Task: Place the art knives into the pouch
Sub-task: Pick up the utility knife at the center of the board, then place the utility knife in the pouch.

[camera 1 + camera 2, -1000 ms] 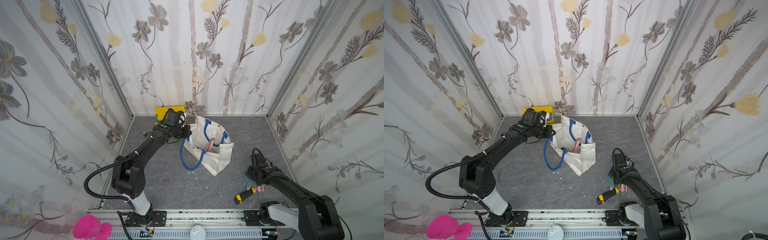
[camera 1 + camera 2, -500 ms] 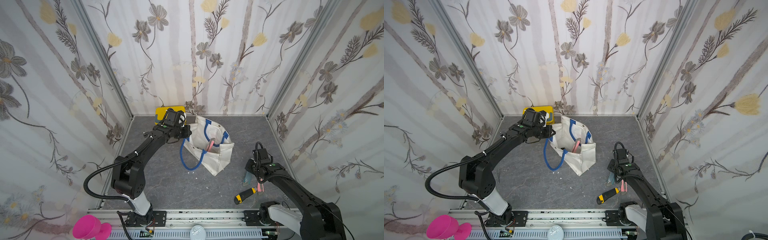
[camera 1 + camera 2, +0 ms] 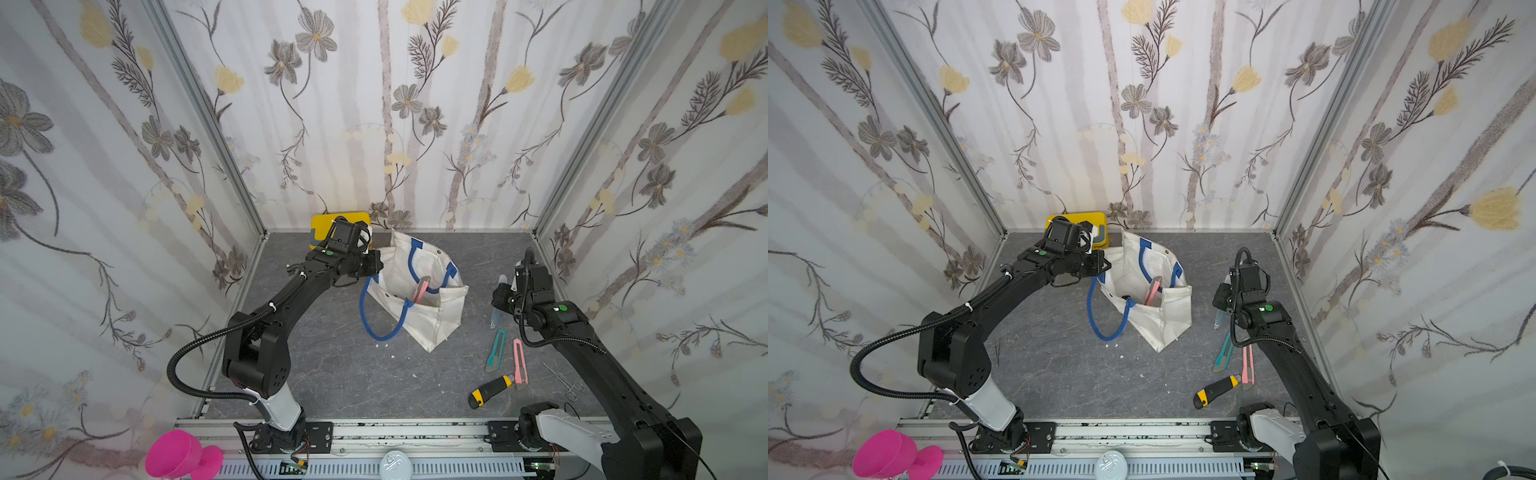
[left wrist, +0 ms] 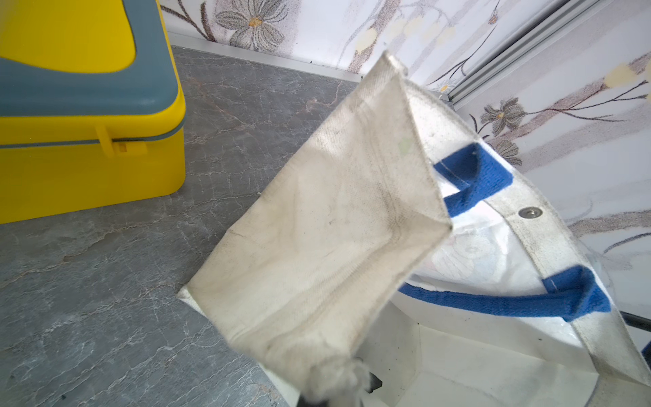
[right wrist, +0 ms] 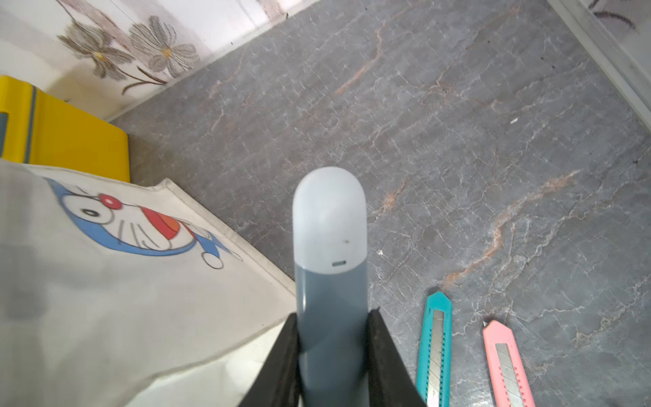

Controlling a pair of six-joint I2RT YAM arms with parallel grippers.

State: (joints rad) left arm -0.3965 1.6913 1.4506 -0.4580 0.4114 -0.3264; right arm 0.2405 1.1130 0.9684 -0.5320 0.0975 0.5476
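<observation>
The pouch (image 3: 419, 322) (image 3: 1163, 320), an off-white canvas bag with blue rope handles, stands open mid-table. My left gripper (image 3: 371, 266) (image 4: 338, 396) is shut on the pouch's (image 4: 317, 229) rim and holds that side up. A pink knife (image 3: 422, 289) leans inside the bag. To the pouch's right, my right gripper (image 3: 504, 301) (image 5: 331, 322) is shut on the art knife (image 5: 329, 278) (image 3: 496, 320). It is a grey-blue stick with a frosted cap, held off the table. The cartoon-printed side of the pouch (image 5: 105, 299) lies just beside it.
Teal (image 3: 496, 349), pink (image 3: 518, 361) and yellow-black (image 3: 490, 390) knives lie on the table by the right arm, with thin metal scissors (image 3: 563, 380) beyond. A yellow box (image 3: 328, 224) stands at the back wall behind the left gripper. Walls close in on three sides.
My right gripper has risen from among the loose knives with the grey-blue knife and moved toward the back. The left arm and the pouch have not moved.
</observation>
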